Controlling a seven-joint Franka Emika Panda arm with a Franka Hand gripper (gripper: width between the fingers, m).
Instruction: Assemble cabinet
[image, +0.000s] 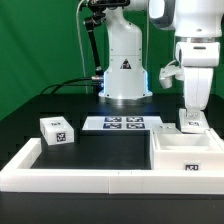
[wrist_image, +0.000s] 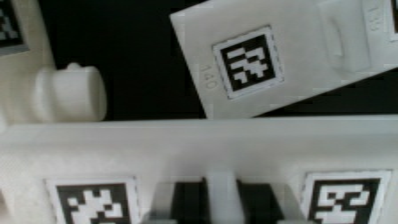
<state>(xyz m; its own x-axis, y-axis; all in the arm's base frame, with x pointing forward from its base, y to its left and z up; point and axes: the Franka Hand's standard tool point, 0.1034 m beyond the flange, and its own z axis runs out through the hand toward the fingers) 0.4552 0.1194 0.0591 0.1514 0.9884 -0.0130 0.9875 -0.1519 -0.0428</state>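
Observation:
The cabinet's large white boxy body (image: 190, 155) lies open-topped at the front on the exterior view's right. Just behind it stands a small white tagged block (image: 192, 123). My gripper (image: 192, 113) is down on this block. In the wrist view my gripper (wrist_image: 217, 205) has its two dark fingers (wrist_image: 178, 203) close together on a thin white ridge of the block (wrist_image: 196, 150), with a tag on either side. Beyond it lie a tilted white tagged panel (wrist_image: 249, 62) and a round white knob (wrist_image: 68, 92). Another small tagged block (image: 57, 130) sits at the exterior view's left.
The marker board (image: 122, 124) lies in front of the arm's base (image: 124, 75). Long white border rails (image: 80, 170) run along the front and left of the black mat. A green backdrop stands behind.

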